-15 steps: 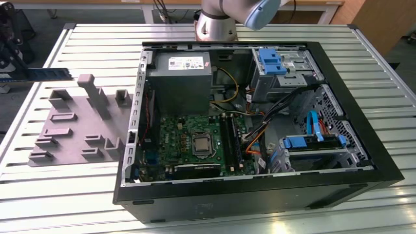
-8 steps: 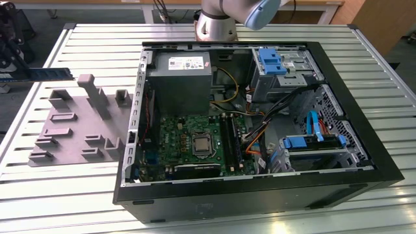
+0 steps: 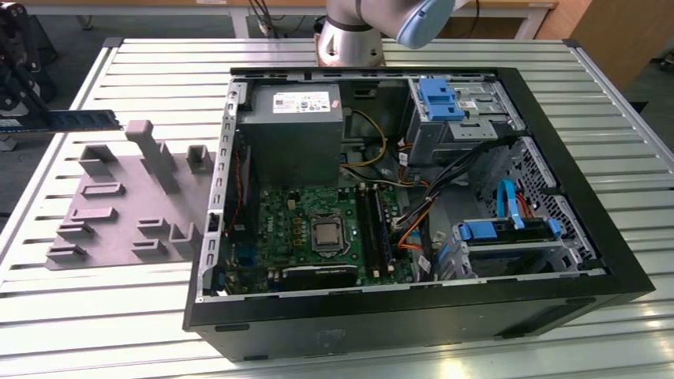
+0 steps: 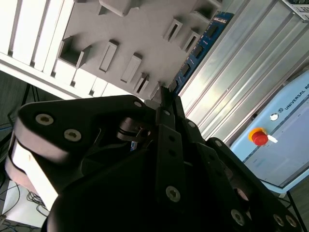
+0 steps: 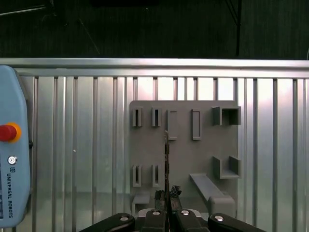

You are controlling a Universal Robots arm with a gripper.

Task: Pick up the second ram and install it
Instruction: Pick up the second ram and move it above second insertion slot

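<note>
Fingers (image 4: 166, 110) pinch the second ram (image 3: 84, 120) above the grey fixture (image 3: 116, 201) at the exterior view's left; pickup looks done, seating it in the motherboard slots (image 3: 371, 225) is not yet done.

Dark lettering runs along the pale blue pendant (image 5: 10, 159) beside its red button (image 5: 7, 132), seen in both wrist views. A white sticker (image 3: 300, 103) on the grey power supply (image 3: 290, 138) carries print too small to read.

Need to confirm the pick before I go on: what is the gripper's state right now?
Gripper: closed, holding the second ram by one end.
</note>
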